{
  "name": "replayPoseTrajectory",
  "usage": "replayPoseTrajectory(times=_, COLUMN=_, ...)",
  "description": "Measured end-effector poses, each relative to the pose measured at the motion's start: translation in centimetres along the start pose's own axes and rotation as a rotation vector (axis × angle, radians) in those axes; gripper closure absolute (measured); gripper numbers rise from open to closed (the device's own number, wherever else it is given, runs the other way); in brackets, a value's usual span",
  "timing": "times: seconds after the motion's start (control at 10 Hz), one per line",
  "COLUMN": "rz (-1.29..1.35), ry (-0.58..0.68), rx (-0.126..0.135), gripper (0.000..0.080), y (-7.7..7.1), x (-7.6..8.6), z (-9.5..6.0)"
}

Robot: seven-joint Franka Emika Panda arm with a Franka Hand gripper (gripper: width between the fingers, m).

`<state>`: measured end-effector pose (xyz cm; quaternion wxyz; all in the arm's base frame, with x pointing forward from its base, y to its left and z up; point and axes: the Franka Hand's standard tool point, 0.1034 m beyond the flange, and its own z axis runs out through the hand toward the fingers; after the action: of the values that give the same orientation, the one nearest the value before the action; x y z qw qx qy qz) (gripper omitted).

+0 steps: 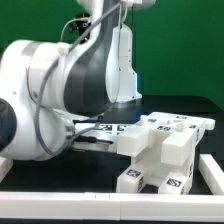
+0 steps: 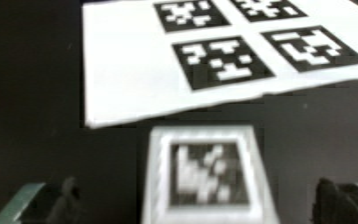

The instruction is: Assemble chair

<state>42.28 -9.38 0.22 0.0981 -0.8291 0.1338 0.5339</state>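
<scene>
- Wrist view: tool (image 2: 194, 203) spread wide, gripping nothing; a tagged chair piece (image 2: 202, 168) shows between its fingers (image 2: 43, 200), near the marker board (image 2: 131, 70).
- Exterior view: more chair pieces (image 1: 160, 150) cluster on the surface (image 1: 185, 106) at its right.

I see a black table (image 2: 34, 140) carrying the marker board (image 2: 131, 65), a tagged white chair piece (image 2: 204, 165) just beside it, and blocky white chair parts (image 1: 165, 150) at the exterior view's lower right.

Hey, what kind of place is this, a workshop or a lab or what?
Probably a robotics lab test bench: a white robot arm over a black table, a green backdrop, tagged white chair parts and a marker board.
</scene>
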Motion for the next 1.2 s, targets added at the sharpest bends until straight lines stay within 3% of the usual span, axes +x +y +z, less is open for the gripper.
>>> replayPoseTrajectory(times=0.2, rz=-0.011, ry=0.001, rx=-0.001, gripper=0.0151, y=0.0, x=0.1, z=0.0)
replayPoseTrajectory(times=0.5, rz=-0.011, ry=0.001, rx=-0.001, gripper=0.0522, y=0.0, x=0.1, z=0.0)
replayPoseTrajectory(times=0.6, rz=-0.012, ry=0.004, rx=-0.003, gripper=0.0522, y=-0.2, x=0.0, z=-0.1)
replayPoseTrajectory(times=0.7, rz=-0.02, ry=0.026, rx=-0.012, gripper=0.0522, y=-0.9, x=-0.6, z=-1.0)
replayPoseTrajectory(times=0.9, rz=-0.051, ry=0.061, rx=-0.023, gripper=0.0522, y=-2.8, x=-3.9, z=-4.0)
replayPoseTrajectory(times=1.1, rz=-0.097, ry=0.228, rx=-0.036, gripper=0.0522, y=-5.1, x=-7.5, z=-8.5)
replayPoseTrajectory(times=1.2, rz=-0.128, ry=0.335, rx=-0.039, gripper=0.0522, y=-5.6, x=-8.3, z=-9.5)
